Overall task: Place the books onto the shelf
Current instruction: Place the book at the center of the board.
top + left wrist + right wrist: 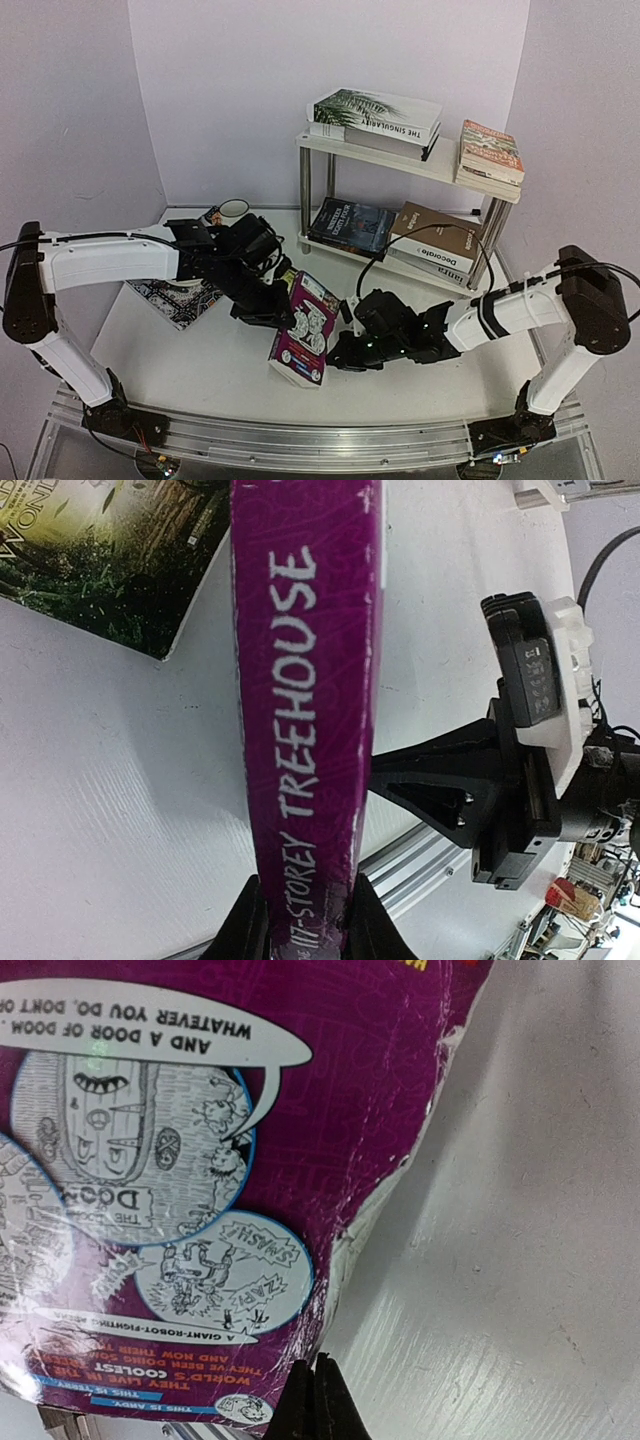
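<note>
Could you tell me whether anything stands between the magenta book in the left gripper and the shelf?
No object lies on the white table between the magenta paperback book, held upright in the left gripper, and the white two-tier metal-legged shelf. Only the right arm's black cable arcs before the lower tier, which already holds books.

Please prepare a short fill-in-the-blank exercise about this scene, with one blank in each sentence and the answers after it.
1. The left end effector grips the magenta book by its ___.
2. The right end effector is ___ and holds nothing.
3. The white palm-leaf book lies on the ___ tier of the shelf.
Answers: spine; shut; top.
</note>
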Motion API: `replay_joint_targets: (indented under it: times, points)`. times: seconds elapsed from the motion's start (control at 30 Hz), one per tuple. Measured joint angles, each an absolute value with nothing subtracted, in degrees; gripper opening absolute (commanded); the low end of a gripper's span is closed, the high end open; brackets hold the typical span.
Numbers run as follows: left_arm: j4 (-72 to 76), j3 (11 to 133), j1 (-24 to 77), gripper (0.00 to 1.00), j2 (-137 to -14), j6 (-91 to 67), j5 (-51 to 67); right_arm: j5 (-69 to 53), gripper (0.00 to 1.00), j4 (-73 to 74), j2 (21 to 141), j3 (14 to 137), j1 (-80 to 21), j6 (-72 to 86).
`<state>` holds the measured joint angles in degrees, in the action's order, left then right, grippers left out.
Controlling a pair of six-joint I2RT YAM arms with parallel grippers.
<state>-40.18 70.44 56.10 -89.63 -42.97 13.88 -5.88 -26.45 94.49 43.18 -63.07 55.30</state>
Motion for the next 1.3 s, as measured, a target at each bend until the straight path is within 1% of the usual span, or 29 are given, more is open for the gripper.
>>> replay_joint_targets:
  times: [0.07,0.2,0.47,0.5,0.63,0.73,0.8,1.03,1.3]
  points:
    - [-40.1,70.5,56.1,0.05,-90.4,-42.8,14.0,-5.9,0.0,-27.1,95.8,43.2,-63.1,55.7]
    - [-40.2,70.5,56.1,0.13,-91.6,-42.8,14.3,-5.9,0.0,-28.2,97.8,43.2,-63.2,56.3]
    - [-39.0,70.9,56.1,0.22,-92.2,-42.5,16.4,-6.0,0.0,-28.8,100.6,43.3,-63.3,56.9]
    - [-38.5,70.9,56.1,0.25,-92.2,-42.5,16.8,-6.0,0.0,-28.8,100.9,43.3,-63.3,56.9]
    - [-35.9,70.8,56.1,0.45,-92.2,-42.9,18.2,-6.4,0.0,-28.7,102.3,43.7,-63.3,57.1]
    - [-32.7,70.7,56.2,0.55,-92.2,-43.4,19.6,-6.6,0.0,-29.2,102.9,44.0,-63.3,57.2]
    - [-31.0,70.6,56.2,0.57,-92.1,-43.5,20.2,-6.7,0.0,-29.4,103.0,44.1,-63.3,57.3]
    - [-23.4,66.6,56.3,0.58,-91.3,-45.0,23.6,-6.6,0.0,-29.9,103.0,44.2,-63.3,57.3]
    - [-20.0,65.5,56.4,0.58,-91.3,-45.9,24.5,-5.4,0.0,-29.9,101.0,42.5,-63.3,57.3]
